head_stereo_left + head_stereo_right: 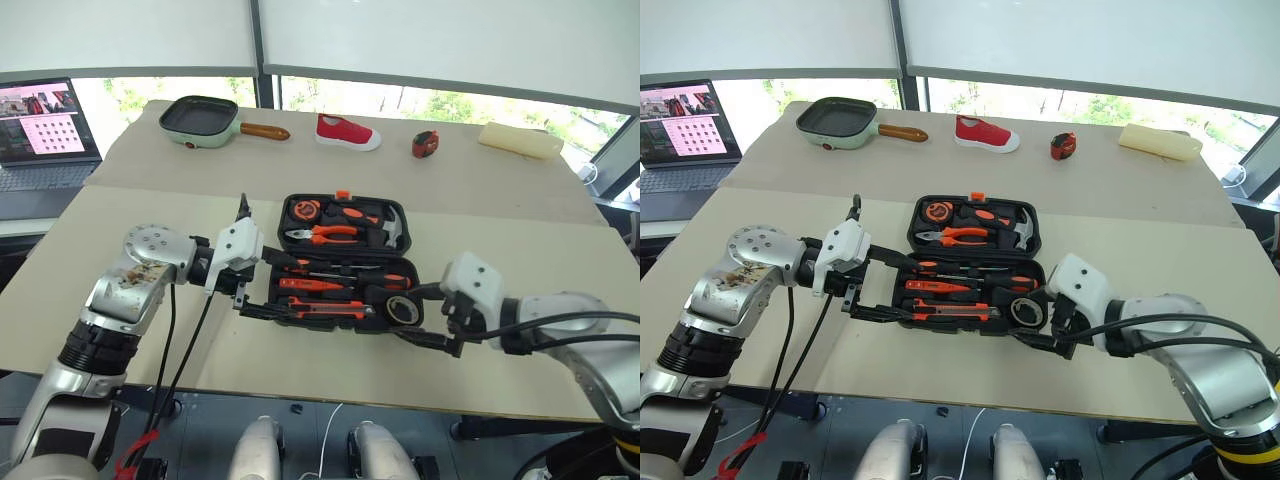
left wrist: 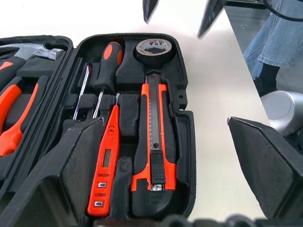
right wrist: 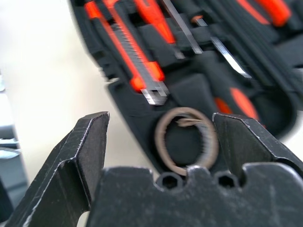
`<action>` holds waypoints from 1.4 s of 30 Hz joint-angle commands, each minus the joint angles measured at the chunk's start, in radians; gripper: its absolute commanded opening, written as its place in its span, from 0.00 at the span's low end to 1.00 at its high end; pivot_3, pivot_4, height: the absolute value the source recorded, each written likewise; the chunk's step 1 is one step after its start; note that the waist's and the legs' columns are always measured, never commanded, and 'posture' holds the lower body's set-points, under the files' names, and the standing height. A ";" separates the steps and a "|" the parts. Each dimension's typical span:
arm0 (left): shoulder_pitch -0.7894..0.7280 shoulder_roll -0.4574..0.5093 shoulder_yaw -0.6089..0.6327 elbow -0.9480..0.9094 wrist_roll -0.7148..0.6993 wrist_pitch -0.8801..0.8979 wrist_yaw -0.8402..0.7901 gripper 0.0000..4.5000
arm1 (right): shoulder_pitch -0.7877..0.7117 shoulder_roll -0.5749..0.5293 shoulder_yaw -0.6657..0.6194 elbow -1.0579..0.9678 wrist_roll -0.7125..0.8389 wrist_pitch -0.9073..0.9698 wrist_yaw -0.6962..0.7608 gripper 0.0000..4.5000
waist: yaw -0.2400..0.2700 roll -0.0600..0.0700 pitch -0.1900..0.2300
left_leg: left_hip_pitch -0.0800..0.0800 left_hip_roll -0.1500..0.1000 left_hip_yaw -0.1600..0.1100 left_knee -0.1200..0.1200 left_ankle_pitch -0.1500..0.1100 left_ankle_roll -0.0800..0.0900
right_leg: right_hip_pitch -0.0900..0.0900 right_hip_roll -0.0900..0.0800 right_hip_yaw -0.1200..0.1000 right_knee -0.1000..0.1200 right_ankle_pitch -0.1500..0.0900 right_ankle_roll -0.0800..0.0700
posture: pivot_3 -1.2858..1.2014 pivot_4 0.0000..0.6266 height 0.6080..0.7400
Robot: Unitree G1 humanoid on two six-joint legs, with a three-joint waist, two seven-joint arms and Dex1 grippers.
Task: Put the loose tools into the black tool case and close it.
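The black tool case lies open on the table, its lid flat behind the near half. In the near half's recesses rest a black-and-orange screwdriver, an orange tester pen, an orange-and-black knife and a dark tape roll in the right corner. Pliers and a hammer sit in the lid. My left gripper is open, its fingers spanning the near half's left end. My right gripper is open just off the case's right corner, with the tape roll beyond its fingertips and nothing held.
Along the far side of the table stand a green pan with a wooden handle, a red shoe, a red-and-black tape measure and a pale yellow block. A laptop sits far left. A person's jeans-clad leg stands beside the table.
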 commanded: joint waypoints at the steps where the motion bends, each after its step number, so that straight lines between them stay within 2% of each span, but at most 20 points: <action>1: -0.013 0.019 0.036 0.093 0.058 -0.056 0.060 1.00 | -0.036 -0.009 -0.055 0.142 -0.040 -0.070 -0.016 0.90 | 0.000 0.000 0.000 | 0.000 0.000 0.000 0.000 0.000 0.000 | 0.000 0.000 0.000 0.000 0.000 0.000 | 0.52 0.24 1.00; 5: -0.004 0.037 0.051 0.154 0.080 -0.106 0.069 1.00 | -0.054 0.004 -0.060 0.208 -0.040 -0.098 -0.013 0.90 | -0.001 0.000 0.000 | 0.000 0.000 0.000 0.000 0.000 0.000 | -0.001 0.000 0.000 0.000 0.000 0.000 | 0.52 0.24 1.00; 8: -0.010 0.033 0.077 0.092 0.014 -0.032 0.061 1.00 | -0.053 0.036 -0.032 0.170 -0.016 -0.100 -0.009 0.90 | -0.002 0.000 0.000 | 0.000 0.000 0.000 -0.001 0.000 0.000 | -0.001 0.000 0.000 0.000 0.000 0.000 | 0.52 0.24 1.00; 10: -0.003 0.048 0.074 0.087 0.037 -0.029 0.071 1.00 | -0.063 0.061 -0.014 0.187 -0.040 -0.110 -0.034 0.82 | -0.002 0.000 0.000 | -0.001 0.000 0.000 -0.001 0.000 0.000 | -0.001 0.000 0.000 0.000 0.000 0.000 | 0.52 0.24 1.00; 12: 0.005 0.061 0.077 0.127 0.065 -0.038 0.091 1.00 | -0.075 0.074 -0.026 0.236 -0.063 -0.126 -0.052 0.68 | -0.002 0.000 0.000 | -0.001 0.000 0.000 -0.001 0.000 0.000 | -0.001 0.000 0.000 0.000 0.000 0.000 | 0.52 0.24 1.00; 15: -0.001 0.055 0.090 0.216 0.097 -0.053 0.149 0.83 | -0.096 0.069 -0.048 0.323 -0.098 -0.163 -0.075 0.45 | -0.002 0.000 0.000 | 0.000 0.000 0.001 0.000 0.000 0.000 | 0.000 0.000 0.000 0.001 0.000 0.000 | 0.52 0.24 1.00; 21: -0.006 0.003 0.066 0.352 0.174 -0.112 0.250 0.32 | -0.136 0.055 -0.004 0.518 -0.193 -0.298 -0.058 0.00 | 0.001 0.000 0.000 | 0.000 0.000 0.001 0.000 0.000 0.000 | -0.001 0.000 0.000 0.001 0.000 0.000 | 0.52 0.24 1.00; 22: -0.008 -0.011 0.062 0.357 0.177 -0.110 0.255 0.25 | -0.140 0.060 0.014 0.535 -0.208 -0.319 -0.051 0.00 | 0.001 0.000 0.000 | 0.000 0.000 0.001 0.000 0.000 0.000 | -0.001 0.000 0.000 0.001 0.000 0.000 | 0.52 0.24 1.00; 23: -0.010 -0.027 0.056 0.358 0.181 -0.108 0.261 0.14 | -0.148 0.072 0.033 0.550 -0.219 -0.332 -0.044 0.00 | 0.001 0.000 0.000 | 0.000 0.000 0.001 0.000 0.000 0.000 | -0.001 0.000 0.000 0.001 0.000 0.000 | 0.52 0.24 1.00; 25: -0.012 -0.053 0.047 0.360 0.193 -0.110 0.269 0.02 | -0.166 0.091 0.063 0.576 -0.235 -0.348 -0.030 0.00 | -0.001 0.000 0.000 | 0.000 0.000 0.001 0.000 0.000 0.000 | -0.001 0.000 0.000 0.001 0.000 0.000 | 0.52 0.24 1.00; 30: -0.001 -0.123 0.012 0.318 0.201 -0.062 0.291 0.02 | -0.246 0.161 0.152 0.616 -0.289 -0.360 -0.033 0.00 | -0.009 0.000 0.000 | 0.000 0.000 0.001 0.000 0.000 0.000 | -0.001 0.000 0.000 0.002 0.000 0.000 | 0.52 0.24 1.00; 33: 0.016 -0.132 0.009 0.282 0.188 -0.053 0.274 0.02 | -0.249 0.179 0.159 0.575 -0.273 -0.352 -0.006 0.00 | -0.006 0.000 0.000 | 0.000 0.000 0.001 0.000 0.000 0.000 | -0.001 0.000 0.000 0.002 0.000 0.000 | 0.52 0.24 1.00; 37: 0.071 -0.114 0.012 0.195 0.137 -0.023 0.211 0.02 | -0.203 0.153 0.156 0.473 -0.221 -0.335 0.080 0.00 | -0.007 0.000 0.000 | -0.001 0.000 0.001 0.000 0.000 0.000 | -0.001 0.000 0.000 0.001 0.000 0.000 | 0.52 0.24 1.00; 42: 0.179 -0.049 -0.007 0.114 0.158 -0.047 0.161 0.02 | -0.103 0.112 0.142 0.345 -0.189 -0.307 0.129 0.00 | -0.010 0.000 0.000 | 0.000 0.000 0.001 -0.003 0.000 0.000 | -0.002 0.000 0.000 0.001 0.000 0.000 | 0.52 0.24 1.00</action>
